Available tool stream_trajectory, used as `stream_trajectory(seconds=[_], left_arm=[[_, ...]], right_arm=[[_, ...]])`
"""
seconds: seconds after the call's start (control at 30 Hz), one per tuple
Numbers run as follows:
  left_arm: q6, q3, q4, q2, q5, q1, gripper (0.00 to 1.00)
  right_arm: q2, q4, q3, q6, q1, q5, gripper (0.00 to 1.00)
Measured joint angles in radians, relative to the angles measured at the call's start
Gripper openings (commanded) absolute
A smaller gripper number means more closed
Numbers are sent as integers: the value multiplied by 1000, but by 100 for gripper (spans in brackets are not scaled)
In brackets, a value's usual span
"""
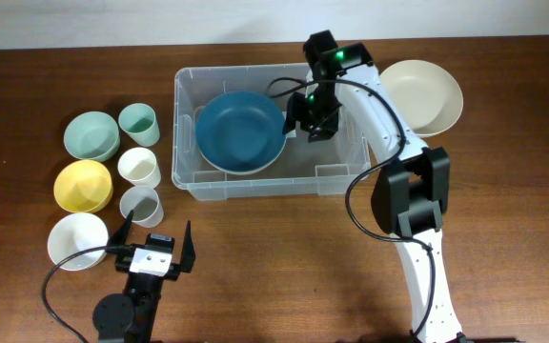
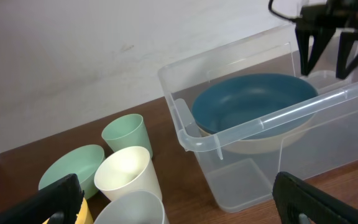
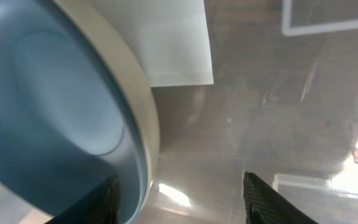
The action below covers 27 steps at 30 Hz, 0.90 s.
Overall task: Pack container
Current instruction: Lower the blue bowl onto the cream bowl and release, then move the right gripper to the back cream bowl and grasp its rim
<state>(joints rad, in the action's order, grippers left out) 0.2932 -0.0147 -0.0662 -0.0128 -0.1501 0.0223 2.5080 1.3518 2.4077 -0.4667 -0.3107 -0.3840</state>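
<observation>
**Wooden worktop, clear bin in the middle**

Dark brown worktop (image 1: 503, 191) is running up to a pale wall at the back, and the container (image 1: 184, 143) is sitting about dead centre on it, long side facing the arms. Inside, a blue bowl (image 1: 241, 131) is nesting on top of a cream bowl (image 2: 272, 138) toward the bin's left half; the right half is showing only the clear base and its white label (image 3: 173, 50).

The right end effector (image 1: 315, 122) is hanging over the bin just right of the blue bowl, fingers parted and not gripping anything, with the stacked rims sitting just beside one finger.

The left end effector (image 1: 153, 246) is hovering near the front edge, spread wide with nothing in it.

Outside the bin, a big cream dish (image 1: 422, 95) is lying to the right. On the left a mint bowl (image 1: 91, 134), yellow bowl (image 1: 83, 185) and white bowl (image 1: 77, 240) are lining up, with a mint cup (image 1: 138, 123), cream cup (image 1: 139, 167) and grey cup (image 1: 140, 204) beside them, all looking empty.
</observation>
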Motion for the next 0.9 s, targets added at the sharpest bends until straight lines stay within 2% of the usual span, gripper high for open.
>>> stream_trajectory(seconds=[0.27,0.37,0.4,0.5,0.63,0.77,0.9], left_arm=[[0,0,0,0,0,0,100],[0,0,0,0,0,0,100],[0,0,0,0,0,0,100],[0,0,0,0,0,0,100],[0,0,0,0,0,0,100],[0,0,0,0,0,0,100],[0,0,0,0,0,0,100]], right_arm=[[-15,93,256,34,38,0,75],[-51,156,378,43,71,13,95],[-66,182,419,44,87,30,98],[-112,264,537,18,162,105,99],[-161,338,585,-26,319,201,99],[-162,339,519,-72,465,250,99],[-152,302,387,-110,547,268,99]])
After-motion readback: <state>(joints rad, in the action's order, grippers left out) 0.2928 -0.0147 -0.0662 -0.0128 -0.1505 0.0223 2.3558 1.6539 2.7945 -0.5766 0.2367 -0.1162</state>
